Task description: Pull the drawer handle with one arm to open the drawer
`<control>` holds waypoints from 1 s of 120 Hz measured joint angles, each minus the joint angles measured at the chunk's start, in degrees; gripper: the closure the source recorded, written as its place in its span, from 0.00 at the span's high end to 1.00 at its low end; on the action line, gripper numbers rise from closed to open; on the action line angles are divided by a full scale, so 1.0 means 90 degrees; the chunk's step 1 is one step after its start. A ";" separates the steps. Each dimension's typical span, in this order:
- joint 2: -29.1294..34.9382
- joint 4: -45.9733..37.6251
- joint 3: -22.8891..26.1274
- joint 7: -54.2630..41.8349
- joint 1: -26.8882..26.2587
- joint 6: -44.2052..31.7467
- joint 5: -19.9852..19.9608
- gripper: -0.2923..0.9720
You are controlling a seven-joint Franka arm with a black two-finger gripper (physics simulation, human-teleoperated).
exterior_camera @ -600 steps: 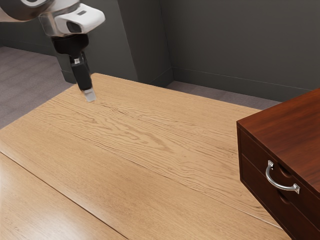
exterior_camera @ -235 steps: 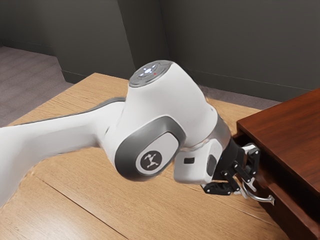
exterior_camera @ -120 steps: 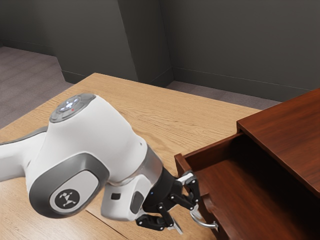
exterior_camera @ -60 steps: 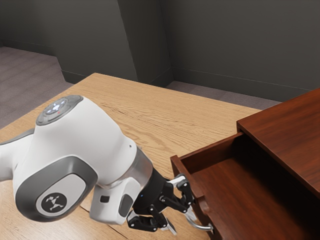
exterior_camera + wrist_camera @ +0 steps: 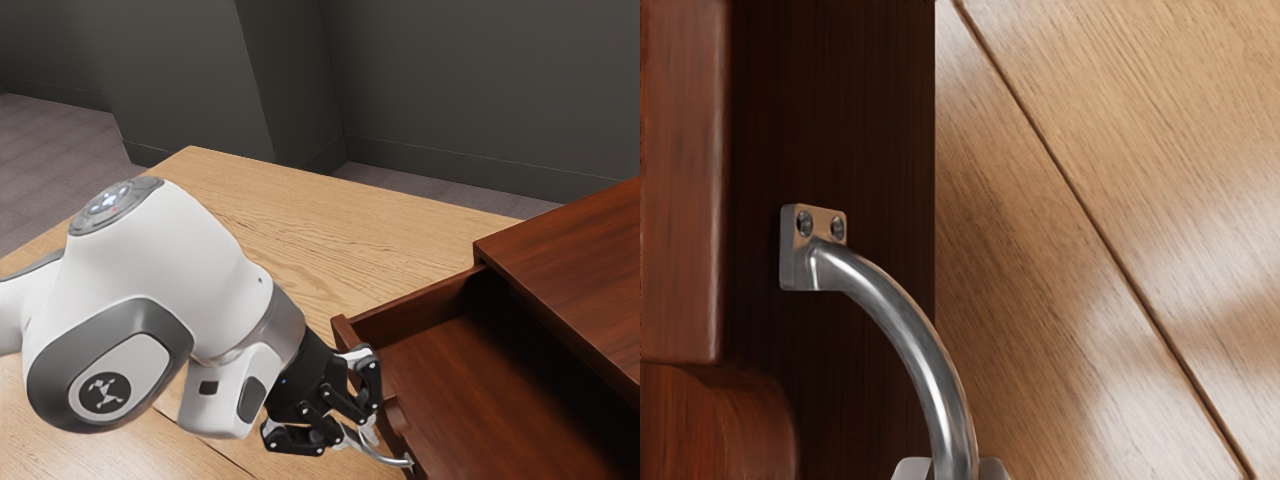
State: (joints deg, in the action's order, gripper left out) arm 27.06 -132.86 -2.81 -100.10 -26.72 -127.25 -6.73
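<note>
Wood table (image 5: 300, 230), dk grey walls (image 5: 450, 80); jaws grip handle (image 5: 908, 335), drawer (image 5: 470, 385) open.

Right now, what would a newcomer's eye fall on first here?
The big white arm filling the exterior view's lower left, its black gripper clamped on the silver handle. Beside it, the dark red drawer stands wide open from its cabinet on the oak table.
</note>
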 joint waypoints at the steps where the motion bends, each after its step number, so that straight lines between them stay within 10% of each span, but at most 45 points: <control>1: 0.0000 0.0001 0.0000 0.0001 0.0001 0.0001 -0.0001 0.20; 65: -0.0008 0.0783 0.0256 0.0035 -0.0067 0.0661 0.0142 0.35; 95: -0.1599 0.4093 0.0262 0.0387 0.0664 0.3121 0.1046 0.49; 120: -0.1816 0.4564 0.0253 0.1496 0.1006 0.4590 0.1373 0.66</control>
State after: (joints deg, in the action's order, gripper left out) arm 10.71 -91.79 -0.53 -86.64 -17.66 -85.93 5.63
